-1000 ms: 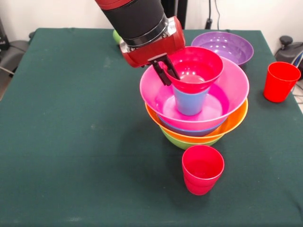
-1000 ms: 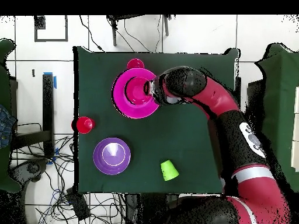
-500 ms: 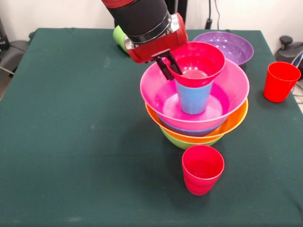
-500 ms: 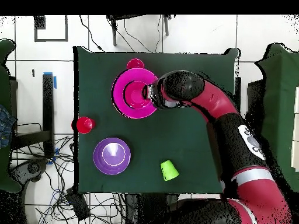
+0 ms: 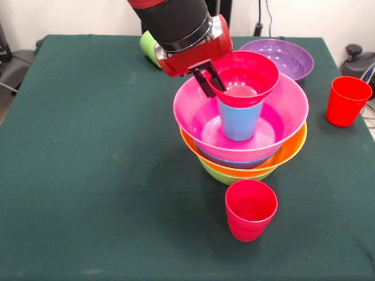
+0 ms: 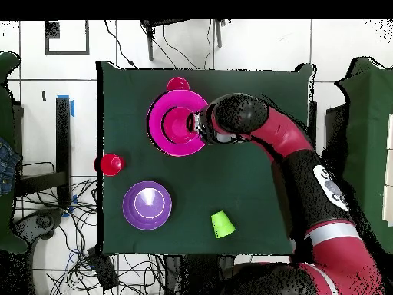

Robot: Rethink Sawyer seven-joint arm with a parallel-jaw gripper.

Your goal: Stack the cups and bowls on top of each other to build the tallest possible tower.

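Red bowl (image 5: 245,76), the small one, sits rim-up on the upright sky blue cup (image 5: 239,120), which stands at the centre of the pink bowl (image 5: 193,120) topping the tower (image 5: 243,167) of nested bowls. The gripper (image 5: 206,83) is at the red bowl's 9 o'clock in the front view, its 2 fingers (image 5: 203,88) straddling that bowl's wall, so it appears clenched on the rim, with the bowl lying toward 3 o'clock from the hand. Whether the bowl already rests its weight on the cup I cannot tell; it looks level and centred over the cup's upright axis, which is what the next release depends on. Off the tower, 1 red cup (image 5: 251,209) stands at its 6 o'clock, just beside it, another red cup (image 5: 346,100) at 3 o'clock, the purple bowl (image 5: 280,56) at 1 o'clock, and the lime green cup (image 6: 222,223) lies well apart.
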